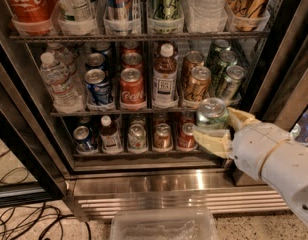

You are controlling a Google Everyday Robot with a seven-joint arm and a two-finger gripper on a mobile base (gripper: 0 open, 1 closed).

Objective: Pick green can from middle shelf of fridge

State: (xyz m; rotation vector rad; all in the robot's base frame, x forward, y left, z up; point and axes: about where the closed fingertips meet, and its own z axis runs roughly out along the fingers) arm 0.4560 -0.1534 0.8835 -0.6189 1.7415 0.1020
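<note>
**Single camera, close, looking down into the fridge**

One view only, so no overlap with another. The camera sits in front of the fridge [144, 184], a bit high and tilted down: can tops show, and the floor with cables [24, 224] and a clear bin [164, 226] lies at the near edge. It faces the shelves head-on from close range. The top rack [139, 35] is cropped and the middle shelf [119, 112] is near centre. The arm [279, 159] enters from near right. The gripper [221, 128] is at right of centre, below that shelf's right end, clamped on the green can [211, 113].
</note>
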